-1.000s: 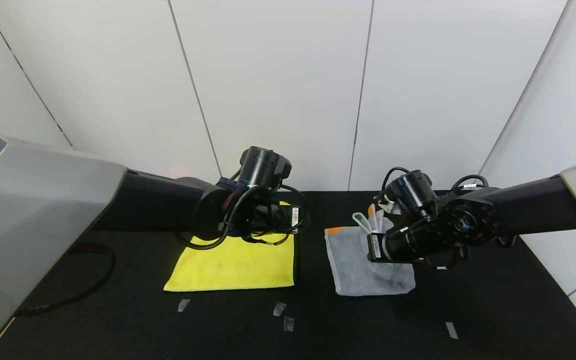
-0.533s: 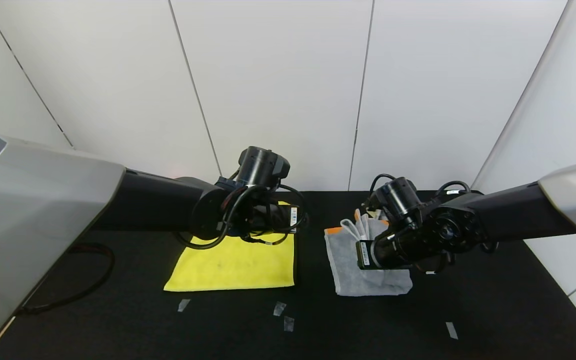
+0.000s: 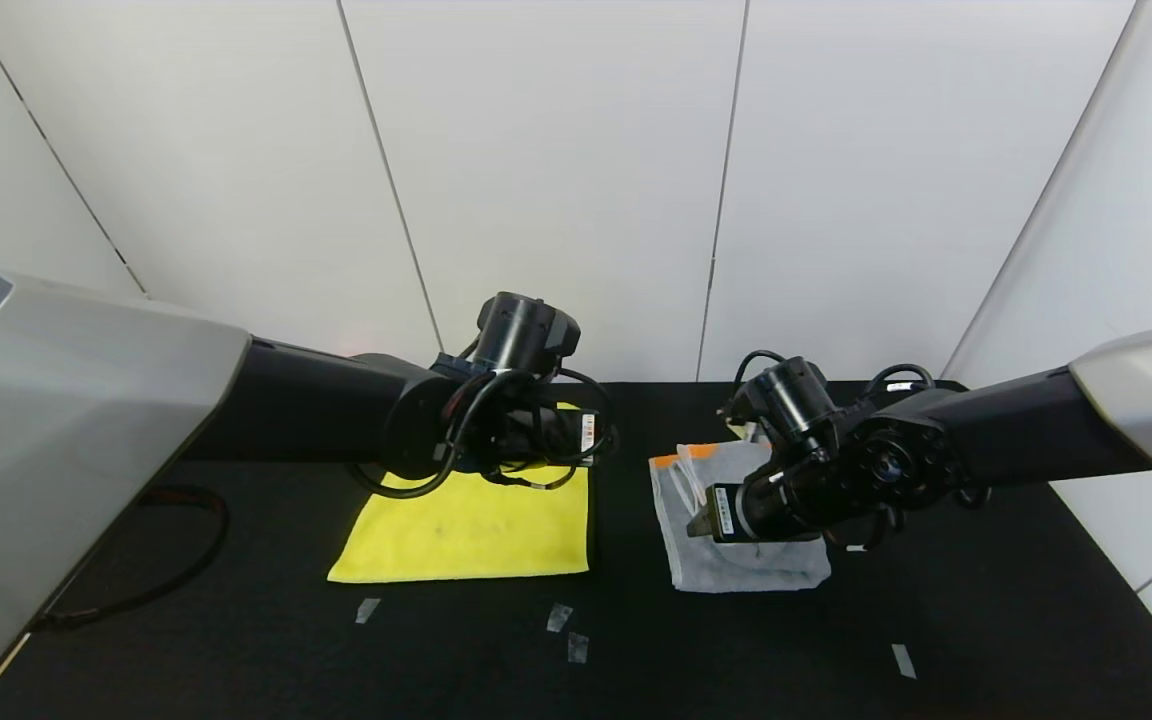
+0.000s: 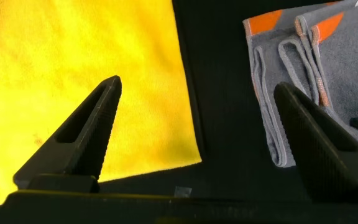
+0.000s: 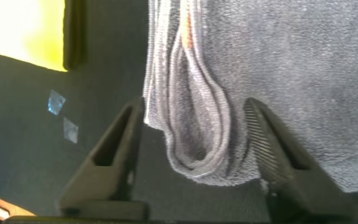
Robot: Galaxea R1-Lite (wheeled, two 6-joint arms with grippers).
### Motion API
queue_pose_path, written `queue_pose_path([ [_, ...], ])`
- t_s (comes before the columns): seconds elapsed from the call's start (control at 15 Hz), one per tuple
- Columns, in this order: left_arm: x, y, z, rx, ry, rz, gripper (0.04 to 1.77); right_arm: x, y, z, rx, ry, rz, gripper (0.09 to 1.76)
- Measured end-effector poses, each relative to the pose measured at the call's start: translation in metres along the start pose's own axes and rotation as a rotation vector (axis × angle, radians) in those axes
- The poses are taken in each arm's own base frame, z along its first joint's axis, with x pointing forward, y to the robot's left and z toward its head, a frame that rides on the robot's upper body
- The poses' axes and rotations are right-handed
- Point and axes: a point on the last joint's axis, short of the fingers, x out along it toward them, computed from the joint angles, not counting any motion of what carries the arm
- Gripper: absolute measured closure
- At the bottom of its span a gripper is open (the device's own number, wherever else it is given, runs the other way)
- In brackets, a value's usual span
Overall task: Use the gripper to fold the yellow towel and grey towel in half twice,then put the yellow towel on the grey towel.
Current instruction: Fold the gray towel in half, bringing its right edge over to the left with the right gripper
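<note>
Towels both sit on the black table [image 3: 236,640], mid-depth, well apart with bare tabletop between; yellow towel [image 3: 471,535] left of centre, flat, dark trim along its right edge; grey towel [image 3: 736,570] right of centre, folded, orange band at its far-left corner.

Left gripper [image 4: 197,124] hangs above the gap between the towels, fingers spread wide, nothing between them; one finger over the yellow towel's right part, the other over the grey towel's left part; in the head view the left arm's wrist covers the yellow towel's far edge and hides those fingers, so only the left wrist view settles the spread.

Right gripper [image 5: 194,134] sits over the grey towel, jaws parted, straddling a bunched fold of the cloth; fold lies between the fingers and no grip on it is visible in the right wrist view; head view shows the wrist and a fingertip over the towel's middle.

Left wrist view alone shows the grey towel's stacked layer edges and two orange patches; right wrist view alone shows the fold's looped hem close up, plus a corner of the yellow towel.

Tape scraps [image 3: 566,630] lie near the table's front edge; white labels on both wrists, text too small to read.
</note>
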Motion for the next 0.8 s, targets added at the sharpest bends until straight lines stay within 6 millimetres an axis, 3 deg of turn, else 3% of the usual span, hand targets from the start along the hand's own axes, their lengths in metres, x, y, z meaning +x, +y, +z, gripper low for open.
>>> queue_pose_path([
  [0.33, -0.001, 0.001, 0.000, -0.002, 0.000, 0.001, 0.09, -0.003, 0.018, -0.006, -0.020, 0.004, 0.030, 0.41],
  [0.8, -0.007, 0.005, 0.002, -0.006, -0.004, 0.005, 0.09, -0.001, 0.051, -0.021, -0.071, 0.019, 0.084, 0.25],
])
